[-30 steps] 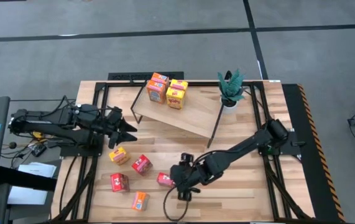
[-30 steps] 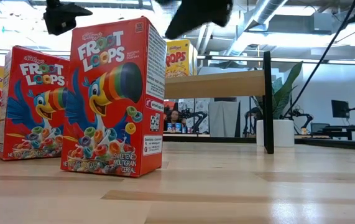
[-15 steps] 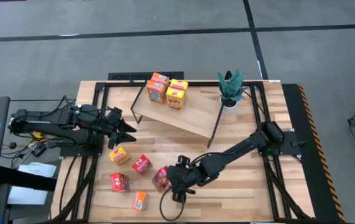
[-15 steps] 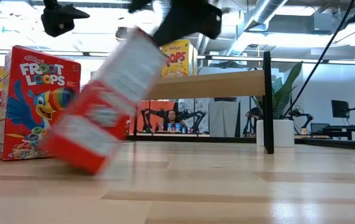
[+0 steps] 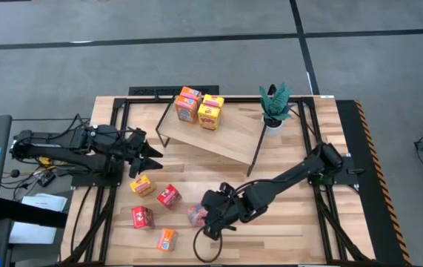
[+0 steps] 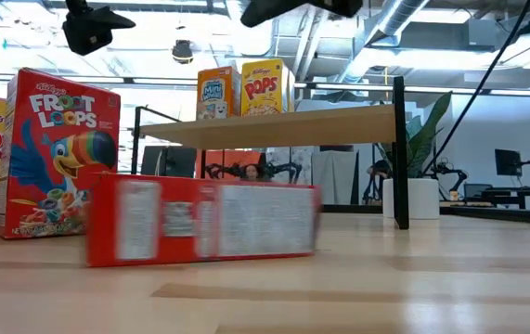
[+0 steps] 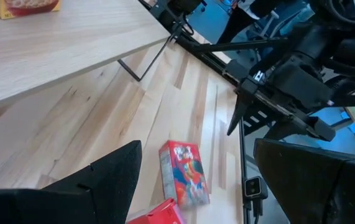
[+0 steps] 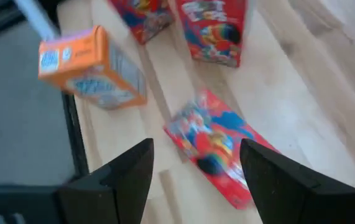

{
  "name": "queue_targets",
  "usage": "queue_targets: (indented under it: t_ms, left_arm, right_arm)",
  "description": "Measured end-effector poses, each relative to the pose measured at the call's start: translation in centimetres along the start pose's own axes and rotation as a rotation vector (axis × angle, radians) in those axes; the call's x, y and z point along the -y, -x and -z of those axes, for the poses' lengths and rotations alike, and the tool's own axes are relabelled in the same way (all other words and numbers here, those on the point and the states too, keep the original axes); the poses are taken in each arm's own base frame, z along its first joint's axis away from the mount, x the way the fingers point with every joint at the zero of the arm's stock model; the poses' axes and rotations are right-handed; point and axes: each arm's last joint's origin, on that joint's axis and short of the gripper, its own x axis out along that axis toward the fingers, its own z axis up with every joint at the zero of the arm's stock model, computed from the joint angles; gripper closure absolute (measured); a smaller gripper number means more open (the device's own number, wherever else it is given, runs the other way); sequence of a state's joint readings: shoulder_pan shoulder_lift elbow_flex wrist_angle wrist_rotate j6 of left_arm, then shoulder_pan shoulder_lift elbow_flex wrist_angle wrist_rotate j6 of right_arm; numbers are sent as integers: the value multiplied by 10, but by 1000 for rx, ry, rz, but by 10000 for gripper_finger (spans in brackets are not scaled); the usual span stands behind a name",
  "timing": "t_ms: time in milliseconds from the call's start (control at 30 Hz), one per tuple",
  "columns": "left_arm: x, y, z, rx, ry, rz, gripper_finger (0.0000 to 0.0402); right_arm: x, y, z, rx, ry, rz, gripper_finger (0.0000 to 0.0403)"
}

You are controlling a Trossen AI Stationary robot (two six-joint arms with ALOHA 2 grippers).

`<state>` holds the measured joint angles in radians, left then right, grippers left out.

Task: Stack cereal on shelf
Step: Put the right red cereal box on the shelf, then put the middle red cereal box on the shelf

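A red box was seen lying flat on the tabletop, just beside the right tool — which was hung above it with its fingers spread and nothing held. Three more boxes were stood nearby: a red one, another red one and an orange one. Four boxes were placed on the shelf. The left tool was held wide open and empty over the tabletop's left side, near a yellow box.
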<state>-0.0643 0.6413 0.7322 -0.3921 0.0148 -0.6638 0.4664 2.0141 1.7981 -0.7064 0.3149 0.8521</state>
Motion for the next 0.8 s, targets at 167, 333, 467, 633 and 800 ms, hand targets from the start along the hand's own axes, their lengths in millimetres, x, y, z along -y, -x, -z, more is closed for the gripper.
queue_targets:
  t_ms: [167,333,467,633,800]
  left_arm:
    - [0,0,0,-1,-2,0,101]
    - [2,-3,2,-12,-9,-4,101]
    - [5,-10,6,-26,-21,-26,101]
    - [6,-21,11,-39,-36,-83,101]
    - [6,-32,14,-66,-31,-98,101]
  right_arm:
    - [-1,1,10,-13,-30,58,138]
    - [-14,10,27,79,66,118,144]
    - [-19,9,60,167,-2,189,180]
    - [-15,-1,99,273,-110,226,276]
    - [0,-23,118,316,-147,206,385]
